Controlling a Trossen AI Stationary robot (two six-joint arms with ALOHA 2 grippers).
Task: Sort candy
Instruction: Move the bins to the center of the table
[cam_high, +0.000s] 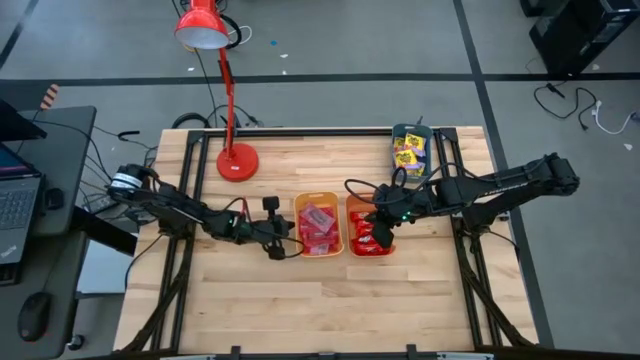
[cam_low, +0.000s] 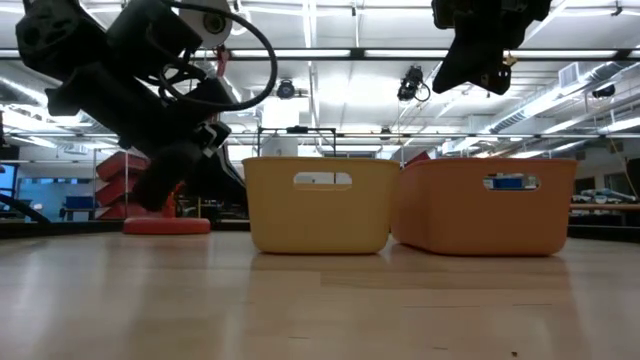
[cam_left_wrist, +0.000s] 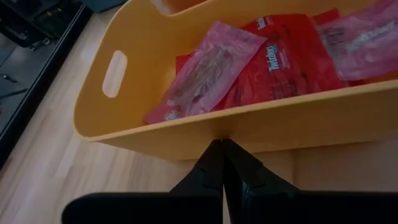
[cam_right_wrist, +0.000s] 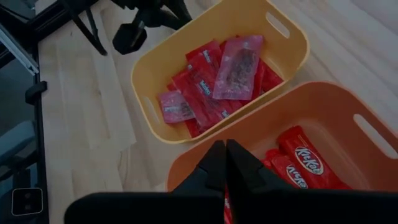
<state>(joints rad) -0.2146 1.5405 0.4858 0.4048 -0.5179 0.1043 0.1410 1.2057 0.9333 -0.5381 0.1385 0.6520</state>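
A yellow tray (cam_high: 300, 205) holds red wrappers (cam_left_wrist: 292, 56) and pinkish packets (cam_left_wrist: 208, 68). The orange tray (cam_high: 349, 205) beside it holds red bars (cam_right_wrist: 305, 158). Yellow packets (cam_high: 408, 152) lie in a teal tray (cam_high: 397, 132) near the table's far right corner. My left gripper (cam_high: 280, 248) is shut and empty, low over the table just left of the yellow tray's wall (cam_left_wrist: 249, 124). My right gripper (cam_high: 381, 237) is shut and empty, and hangs well above the orange tray (cam_low: 485, 215), over its middle.
A red desk lamp stands with its base (cam_high: 237, 160) on the table's far left part, behind my left arm. The two trays sit side by side at mid-table, nearly touching. Bare wood (cam_high: 320, 310) stretches across the table's near half. Cables trail off the left edge.
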